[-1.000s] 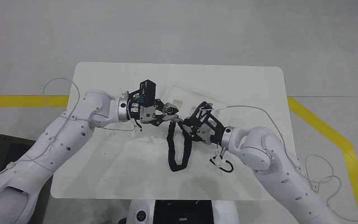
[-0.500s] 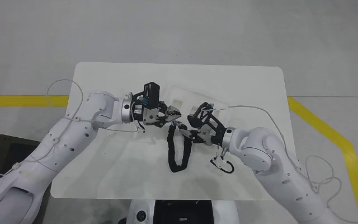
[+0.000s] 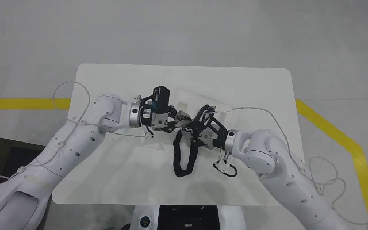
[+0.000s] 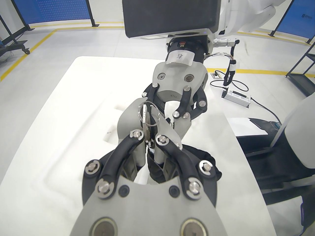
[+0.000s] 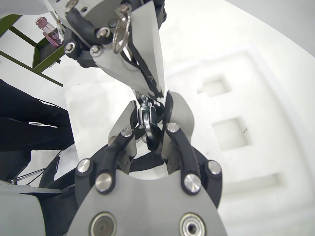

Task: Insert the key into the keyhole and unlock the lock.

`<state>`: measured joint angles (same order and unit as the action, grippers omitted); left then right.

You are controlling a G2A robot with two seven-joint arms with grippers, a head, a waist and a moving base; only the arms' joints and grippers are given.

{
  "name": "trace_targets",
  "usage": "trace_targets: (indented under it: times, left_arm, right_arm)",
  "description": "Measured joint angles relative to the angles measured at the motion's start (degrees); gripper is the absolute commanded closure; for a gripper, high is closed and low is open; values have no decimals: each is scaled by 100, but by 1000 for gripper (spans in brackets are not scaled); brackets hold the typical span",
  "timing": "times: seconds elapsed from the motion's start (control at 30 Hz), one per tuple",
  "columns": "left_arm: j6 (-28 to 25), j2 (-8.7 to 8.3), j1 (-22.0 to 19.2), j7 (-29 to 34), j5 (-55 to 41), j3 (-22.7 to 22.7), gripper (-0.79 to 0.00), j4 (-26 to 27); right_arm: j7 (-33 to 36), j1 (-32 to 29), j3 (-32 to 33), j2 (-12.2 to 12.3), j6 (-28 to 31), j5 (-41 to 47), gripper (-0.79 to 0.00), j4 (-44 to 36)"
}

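While the left pincer clenches the key, its long axis points straight at the lock, which the right pincer is closing around.

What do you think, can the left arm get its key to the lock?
Probably yes: the left end effector, shut on the key, points at the lock in the right end effector, close up, nothing between. Exact alignment is hidden.
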<state>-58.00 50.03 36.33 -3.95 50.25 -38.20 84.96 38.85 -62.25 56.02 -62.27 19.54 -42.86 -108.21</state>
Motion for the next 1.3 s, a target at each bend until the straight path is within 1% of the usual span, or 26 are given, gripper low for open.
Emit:
trace_targets:
  times: [0.1, 0.13, 0.17, 0.2, 0.23, 0.27, 0.3, 0.37, 0.43, 0.5, 0.63, 0.73, 0.8, 0.87, 0.9, 0.97, 1.07, 1.13, 1.2, 1.27, 1.3]
  left_arm:
    - [0, 6, 2, -42, -42, -29, 0, -70]
    - [0, 7, 10, -60, -55, -41, -40, -83]
    - [0, 9, 18, -75, -75, -42, -209, -85]
    - [0, 11, 26, -94, -104, -40, -332, -87]
    - [0, 13, 32, -108, -137, -32, -388, -90]
    - [0, 15, 32, -107, -154, -20, -557, -92]
    - [0, 17, 30, -99, -173, -2, -643, -96]
    - [0, 24, 18, -83, -243, 49, -720, -108]
    - [0, 34, -2, -72, -314, 110, -739, -114]
    - [-1, 42, -20, -63, -357, 156, -733, -127]
    - [-1, 46, -48, -83, -427, 201, -690, -210]
    - [0, 33, -39, -130, -465, 190, -631, -249]
    - [0, 20, -25, -152, -478, 181, -631, -267]
    - [0, -5, -9, -196, -482, 125, -619, -335]
    - [0, -19, 1, -229, -476, 73, -573, -388]
    - [0, -54, 41, -302, -427, -67, -536, -484]
    - [1, -97, 127, -361, -300, -259, -526, -526]
    - [47, -119, 192, -350, -197, -379, -533, -558]
    - [151, -132, 255, -358, -141, -482, -566, -582]
    - [286, -144, 336, -405, -108, -602, -733, -590]
    - [337, -150, 373, -424, -91, -654, -785, -587]
  right_arm:
    - [-14, -19, 29, -1, 25, 25, 0, 15]
    - [-29, -36, 49, 0, 35, 51, 0, 16]
    - [-48, -48, 64, 0, 46, 77, 0, 16]
    - [-73, -59, 79, 0, 56, 104, 0, 17]
    - [-99, -69, 95, 0, 67, 132, 0, 18]
    - [-115, -74, 103, -1, 74, 151, 0, 18]
    - [-131, -75, 109, -3, 82, 169, 0, 17]
    - [-164, -74, 115, -9, 97, 199, 0, 18]
    - [-203, -70, 118, -16, 108, 223, 0, 23]
    - [-231, -72, 126, -20, 113, 244, 0, 29]
    - [-260, -88, 169, -23, 133, 293, 0, 41]
    - [-275, -103, 211, -21, 138, 303, 0, 28]
    - [-276, -111, 227, -21, 143, 306, 0, 19]
    - [-276, -114, 245, -21, 142, 296, 0, 12]
    - [-277, -117, 254, -21, 134, 282, 0, 12]
    - [-279, -129, 280, -20, 106, 258, 0, 13]
    - [-271, -158, 327, -15, 62, 210, 0, 20]
    - [-263, -183, 381, -9, -32, 116, 0, 24]
    - [-290, -224, 452, -1, -150, 31, 0, 17]
    - [-272, -286, 537, 13, -306, -157, 0, -17]
    - [-276, -323, 576, 19, -385, -234, 0, -37]
